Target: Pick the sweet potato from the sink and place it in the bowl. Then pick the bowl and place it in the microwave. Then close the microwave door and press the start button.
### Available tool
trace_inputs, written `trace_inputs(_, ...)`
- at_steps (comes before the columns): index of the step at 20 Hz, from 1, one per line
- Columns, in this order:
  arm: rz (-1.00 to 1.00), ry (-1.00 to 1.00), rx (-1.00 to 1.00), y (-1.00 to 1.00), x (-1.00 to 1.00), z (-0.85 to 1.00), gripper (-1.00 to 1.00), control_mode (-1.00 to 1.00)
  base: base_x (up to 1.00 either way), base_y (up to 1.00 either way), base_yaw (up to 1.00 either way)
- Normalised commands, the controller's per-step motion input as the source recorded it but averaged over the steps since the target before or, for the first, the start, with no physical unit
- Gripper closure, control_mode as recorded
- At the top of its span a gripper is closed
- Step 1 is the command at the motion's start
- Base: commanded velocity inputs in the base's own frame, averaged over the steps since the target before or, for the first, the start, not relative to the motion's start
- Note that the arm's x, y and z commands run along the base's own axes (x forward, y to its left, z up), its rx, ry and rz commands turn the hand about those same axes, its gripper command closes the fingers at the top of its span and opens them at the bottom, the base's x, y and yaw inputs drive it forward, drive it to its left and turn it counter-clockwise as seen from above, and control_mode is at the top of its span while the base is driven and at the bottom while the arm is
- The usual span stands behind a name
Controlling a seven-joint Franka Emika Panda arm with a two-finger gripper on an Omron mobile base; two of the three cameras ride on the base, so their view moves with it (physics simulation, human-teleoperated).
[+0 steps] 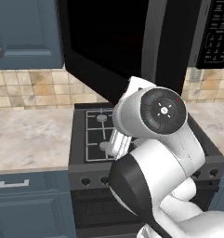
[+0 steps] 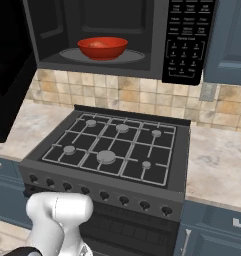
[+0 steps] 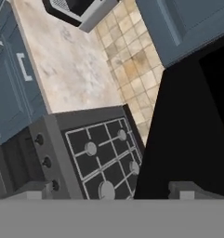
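The microwave hangs above the stove with its cavity showing. On its turntable sits the red bowl, and a faint orange lump inside it looks like the sweet potato. The microwave door is swung wide open to the left; it also appears as a broad black panel in the left base view and as a dark slab in the hand view. The button strip runs down the microwave's right side. My gripper is open and holds nothing, well above stove height beside the door. The sink is out of view.
A black gas stove with a row of knobs lies under the microwave. Marble counters flank it, over blue cabinets. A tiled wall runs behind. A grey-and-black appliance stands on the counter.
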Motion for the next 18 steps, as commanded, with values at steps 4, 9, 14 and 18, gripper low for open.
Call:
trace_inputs(4, 0.02, 0.00, 0.06, -1.00, 0.59, 0.17, -1.00, -1.00, 0.00, 0.00, 0.00)
trace_inputs(9, 0.05, 0.00, 0.03, -1.00, 0.92, 0.21, -1.00, -1.00, 0.00, 0.00, 0.00)
trace_inputs(14, 0.02, 0.00, 0.00, -1.00, 0.91, 0.37, -1.00, -1.00, 0.00, 0.00, 0.00)
trace_inputs(18, 0.03, -0.01, 0.00, -0.99, 0.97, 0.28, -1.00, -1.00, 0.00, 0.00, 0.00)
